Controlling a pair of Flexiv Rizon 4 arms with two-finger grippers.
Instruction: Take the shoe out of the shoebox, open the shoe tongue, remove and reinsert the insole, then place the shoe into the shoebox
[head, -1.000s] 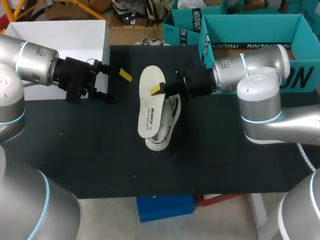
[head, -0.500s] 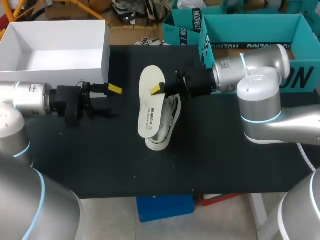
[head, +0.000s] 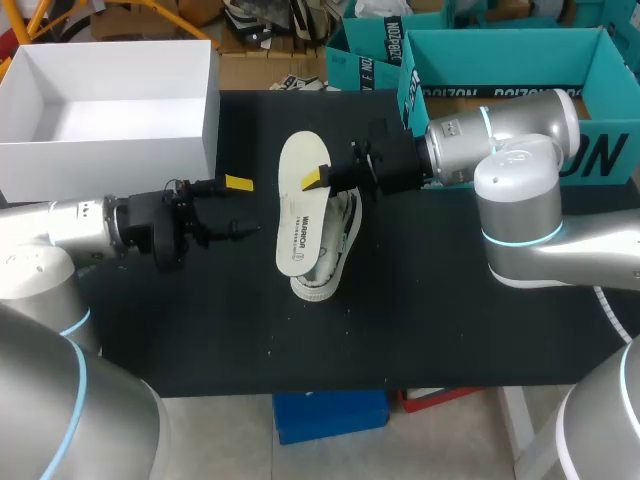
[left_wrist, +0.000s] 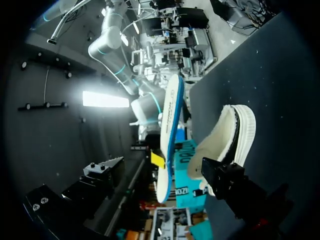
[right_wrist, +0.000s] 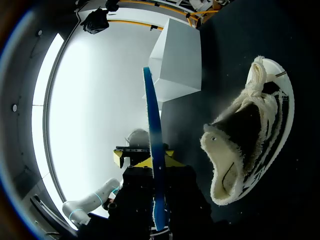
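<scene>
The left arm has swung down from beside the white box (head: 208, 110) towards the shoe. The left gripper (head: 238, 205) hangs open and empty near the insole. The right gripper (head: 314, 180) pinches the flat, oval white insole (head: 298, 215), blue beneath, by its edge. It is held over the fleece-lined shoe (head: 338, 245), which lies on the black table (head: 450, 330).
</scene>
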